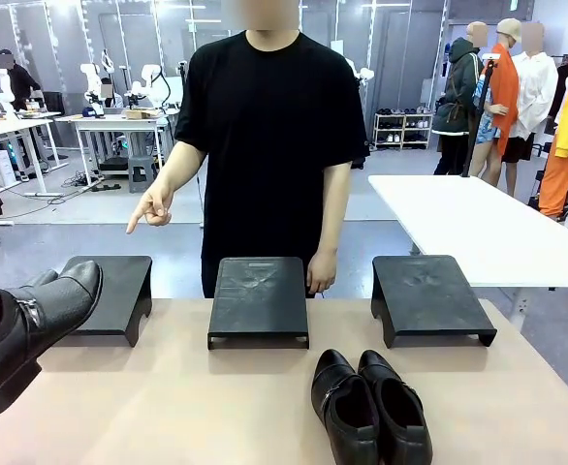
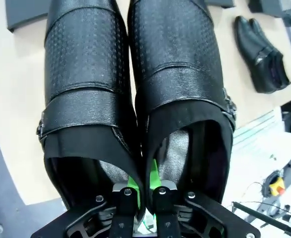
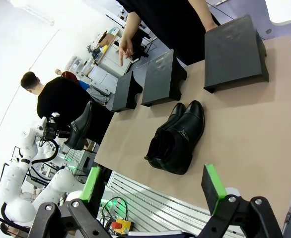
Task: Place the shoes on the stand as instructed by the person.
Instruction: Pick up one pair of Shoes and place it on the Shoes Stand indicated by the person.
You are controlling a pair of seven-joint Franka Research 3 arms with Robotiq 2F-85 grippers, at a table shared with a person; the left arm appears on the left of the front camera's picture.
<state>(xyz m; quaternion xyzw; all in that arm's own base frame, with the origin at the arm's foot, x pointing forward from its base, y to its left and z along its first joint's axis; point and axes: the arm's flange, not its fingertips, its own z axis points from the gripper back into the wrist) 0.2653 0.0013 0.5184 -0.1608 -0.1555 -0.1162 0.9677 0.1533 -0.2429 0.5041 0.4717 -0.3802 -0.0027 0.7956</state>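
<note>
Looking along your left wrist, you got the grip up close: left end effector (image 2: 143, 179) clenched on the inner walls of the held pair (image 2: 135, 74), toes pointing away. Right end effector (image 3: 153, 182) hung released; the other pair (image 3: 178, 136) lay on the worktop (image 3: 245, 129) ahead of it. The person's hand (image 1: 151, 207) pointed toward the left stand (image 1: 114, 291).

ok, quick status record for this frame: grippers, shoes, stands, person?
left gripper: shut on held pair, pinching the two inner walls together, shoes in the air
right gripper: open, holding nothing
second pair: on the table, in front of the stands
stands: left stand, middle stand, right stand; no shoes on any yet
person: pointing hand aimed down toward left stand
</note>
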